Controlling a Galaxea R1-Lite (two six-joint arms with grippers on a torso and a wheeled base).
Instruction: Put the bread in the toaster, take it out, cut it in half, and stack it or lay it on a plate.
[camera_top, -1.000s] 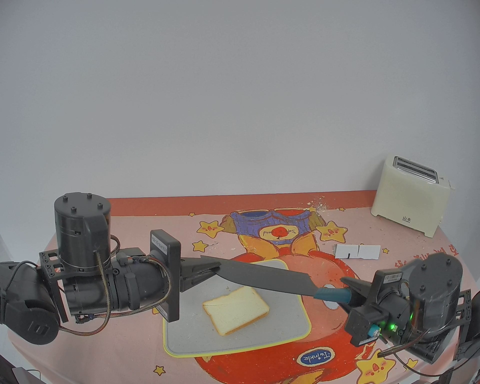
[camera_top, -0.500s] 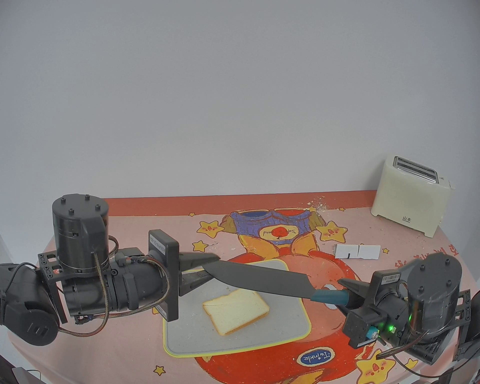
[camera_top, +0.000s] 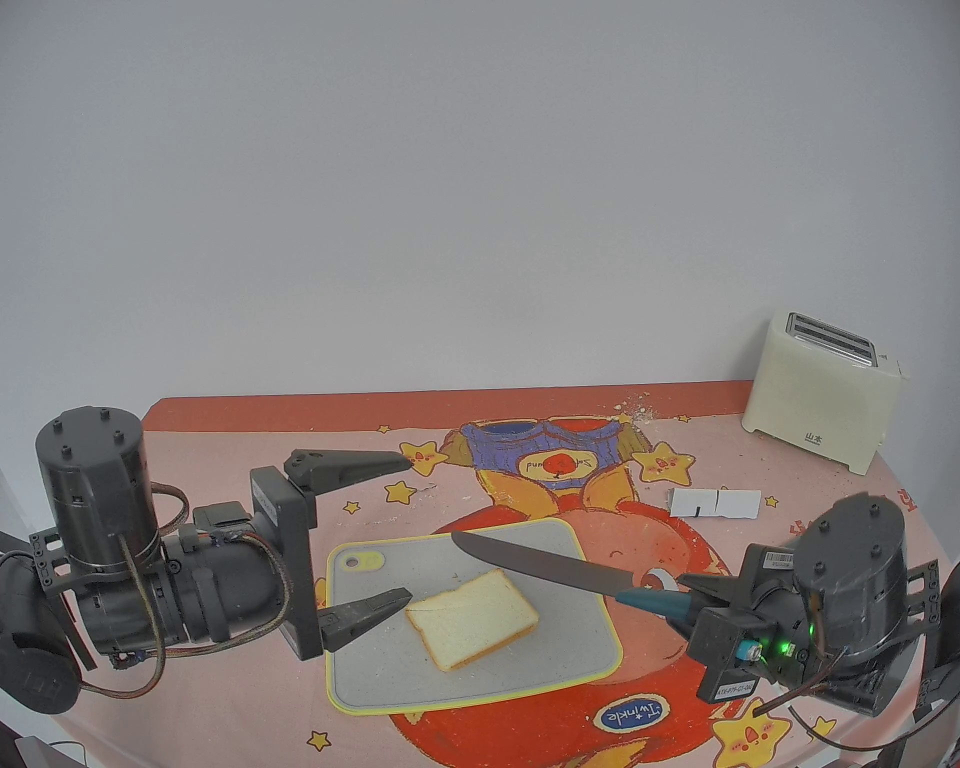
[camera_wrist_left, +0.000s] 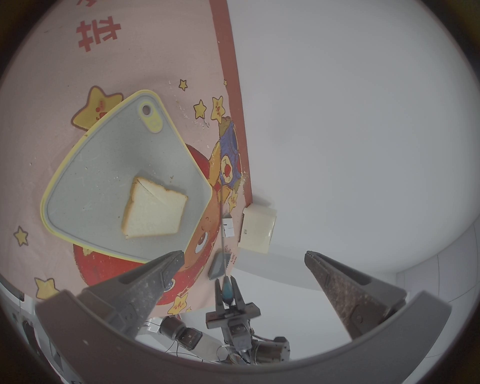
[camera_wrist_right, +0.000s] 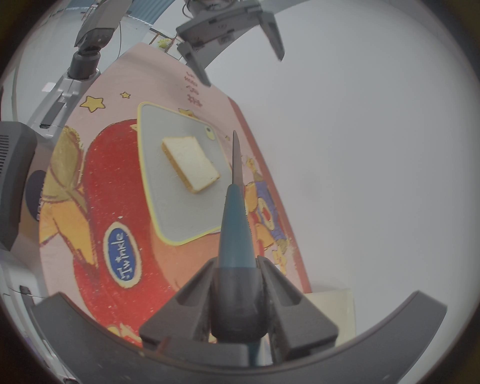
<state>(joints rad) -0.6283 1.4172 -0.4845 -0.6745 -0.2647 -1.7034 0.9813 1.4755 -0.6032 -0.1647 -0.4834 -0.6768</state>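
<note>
My right tool (camera_top: 685, 600) (camera_wrist_right: 237, 270) is clamped tight on the teal handle of a long kitchen knife with a dark blade (camera_top: 540, 565) (camera_wrist_right: 235, 220). The blade runs straight out from its fingers toward the left tool (camera_top: 405, 530) (camera_wrist_left: 243, 255). The tip ends just short of the gap between that tool's fingers.

My left tool is spread wide and grips nothing. One of its fingers is on the wall side and the other is nearer me. The nearer fingertip (camera_top: 400, 598) is well above the slice of white bread (camera_top: 472, 618) (camera_wrist_left: 152, 210) (camera_wrist_right: 190, 162).

The bread is one whole square slice. It lies flat on the grey cutting board with a yellow rim (camera_top: 560, 640) (camera_wrist_left: 90, 185) (camera_wrist_right: 170, 210), ahead of both tools and between them. The knife blade hangs over the wall-side part of the board, just past the bread's far edge. From the head view I cannot tell whether the blade touches the slice. In the right wrist view the blade runs alongside the bread, not across it.

The board rests on the worktop with its pink cartoon-print cloth (camera_top: 230, 460). The cream two-slot toaster (camera_top: 822, 390) (camera_wrist_left: 257, 227) stands well apart from the right tool, back against the wall. A small white paper card (camera_top: 715, 503) lies on the cloth between the right tool and the toaster.
</note>
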